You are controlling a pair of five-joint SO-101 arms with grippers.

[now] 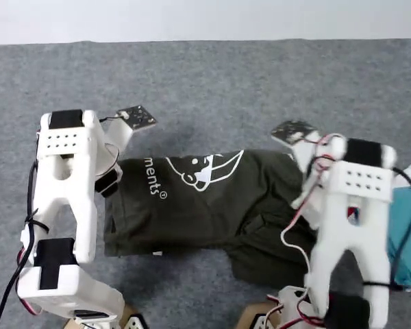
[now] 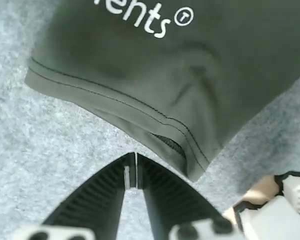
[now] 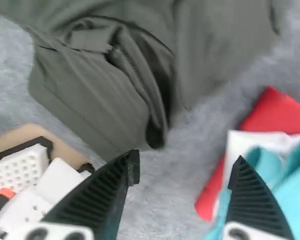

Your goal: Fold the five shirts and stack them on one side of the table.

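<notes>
**At bench centre: green shirt part-folded, stack begun at 3 o'clock**

At the centre of the bench (image 1: 205, 82) lies the dark green shirt (image 1: 212, 199), print side up, doubled into a rough band, with loose cloth bunched at its 5 o'clock corner. The left gripper (image 2: 135, 161) is clenched on nothing, just off the hem at the shirt's 9 o'clock end. The right gripper (image 3: 186, 165) is released and hangs over bare bench between the rumpled end and the pile. At 3 o'clock, teal cloth (image 3: 270, 165) lies over white and red garments (image 3: 275, 107).

Assessment: stacking is begun; the green shirt wants tidying, a final fold and transfer. The number stacked cannot be confirmed.
</notes>
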